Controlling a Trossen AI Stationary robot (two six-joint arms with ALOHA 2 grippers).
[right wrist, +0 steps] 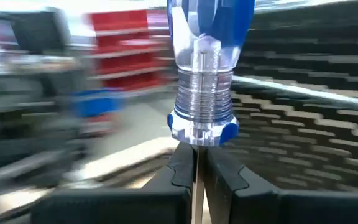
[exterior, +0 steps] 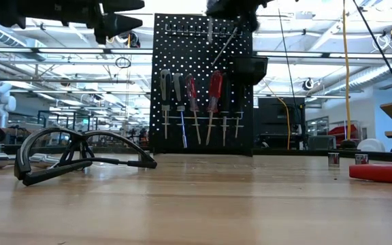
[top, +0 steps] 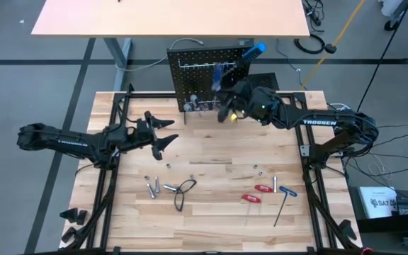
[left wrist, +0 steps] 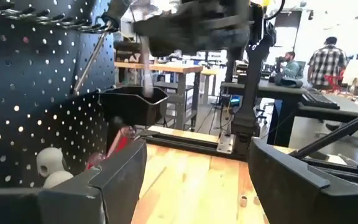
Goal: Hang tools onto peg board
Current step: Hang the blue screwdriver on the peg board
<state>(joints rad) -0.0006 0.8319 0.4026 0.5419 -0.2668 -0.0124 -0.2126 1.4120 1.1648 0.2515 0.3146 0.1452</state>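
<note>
Pinching the thin shaft of a blue-handled screwdriver (right wrist: 207, 56), the right gripper (top: 227, 106) is held at the peg board (top: 190, 71), upper centre of the high view; the handle is in front of the board. The left gripper (top: 163, 134) waits spread, mid-left.

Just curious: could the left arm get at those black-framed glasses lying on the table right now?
Probably yes. The left tool is open and holds nothing, and the black-framed glasses lie on bare table on its side, with nothing between them.
</note>
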